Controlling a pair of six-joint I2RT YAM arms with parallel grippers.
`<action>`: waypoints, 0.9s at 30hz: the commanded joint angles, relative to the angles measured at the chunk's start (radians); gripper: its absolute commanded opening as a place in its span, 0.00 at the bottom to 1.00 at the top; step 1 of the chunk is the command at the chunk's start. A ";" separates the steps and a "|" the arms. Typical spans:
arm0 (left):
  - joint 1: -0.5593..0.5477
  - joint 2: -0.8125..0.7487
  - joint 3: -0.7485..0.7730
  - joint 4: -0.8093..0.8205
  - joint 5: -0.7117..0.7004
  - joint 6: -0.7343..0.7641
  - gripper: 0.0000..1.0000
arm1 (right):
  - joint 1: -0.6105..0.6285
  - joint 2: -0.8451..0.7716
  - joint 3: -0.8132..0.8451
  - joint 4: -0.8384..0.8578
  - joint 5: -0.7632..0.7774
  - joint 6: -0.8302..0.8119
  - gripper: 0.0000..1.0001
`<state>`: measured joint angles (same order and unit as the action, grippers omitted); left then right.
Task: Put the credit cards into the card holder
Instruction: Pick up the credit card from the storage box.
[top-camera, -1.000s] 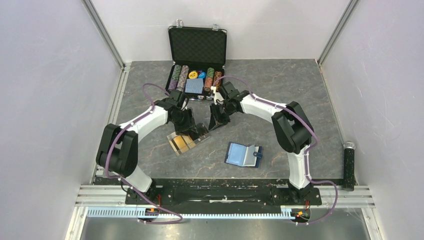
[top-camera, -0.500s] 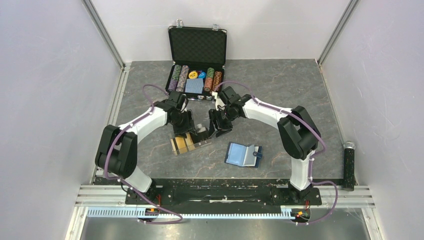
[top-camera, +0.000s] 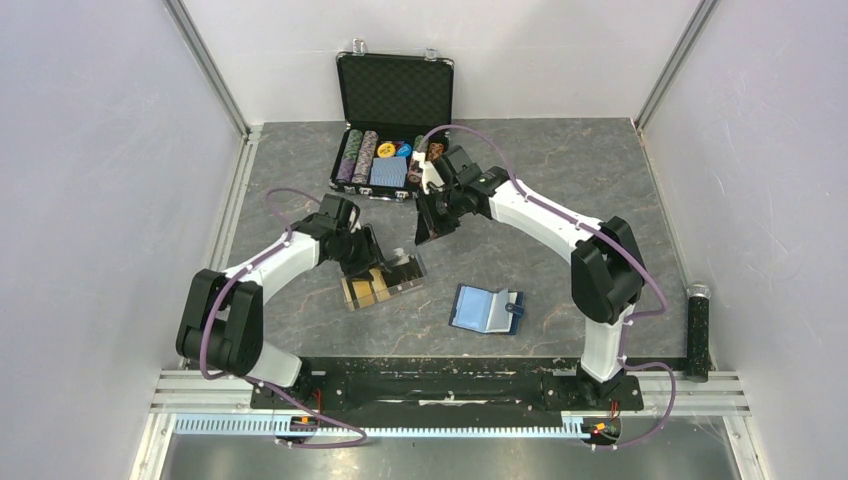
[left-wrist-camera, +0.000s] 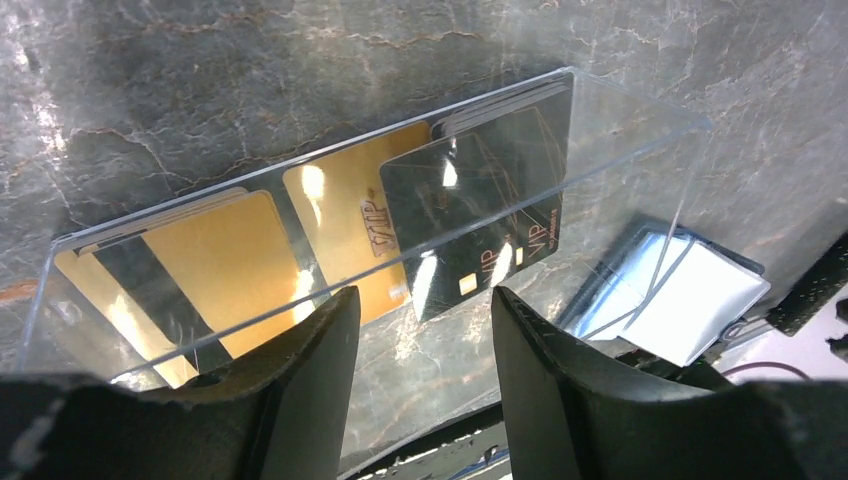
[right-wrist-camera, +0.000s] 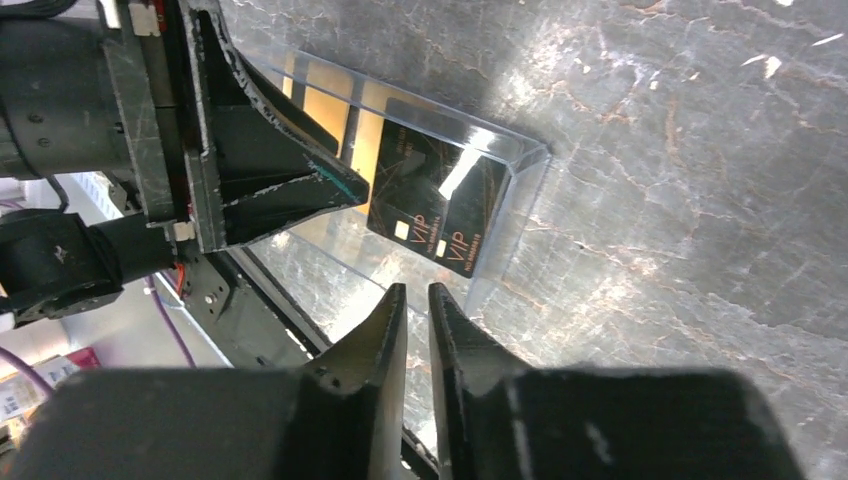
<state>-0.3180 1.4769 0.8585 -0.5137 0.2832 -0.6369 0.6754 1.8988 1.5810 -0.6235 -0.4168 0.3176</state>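
Left pincer (left-wrist-camera: 420, 312), spread, just over credit cards (left-wrist-camera: 478, 205) in clear tray (left-wrist-camera: 640, 118).

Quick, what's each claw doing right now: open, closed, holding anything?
Left claw: open, holding nothing, by the clear tray.
Right claw: closed, with nothing visible between its fingers.

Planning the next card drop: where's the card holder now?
In the top view the card holder lies open just right of the clear tray, slightly nearer the front edge of the table.
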 joint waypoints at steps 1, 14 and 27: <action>0.027 -0.039 -0.064 0.132 0.077 -0.107 0.57 | 0.033 0.031 0.049 0.018 -0.034 -0.055 0.07; 0.027 -0.005 -0.129 0.189 0.049 -0.127 0.52 | 0.100 0.205 0.062 0.013 0.079 -0.117 0.00; 0.012 0.076 -0.088 0.191 -0.004 -0.118 0.50 | 0.159 0.275 0.073 -0.083 0.292 -0.200 0.00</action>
<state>-0.2974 1.5002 0.7582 -0.3202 0.3374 -0.7212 0.8280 2.1418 1.6405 -0.6319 -0.2565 0.1707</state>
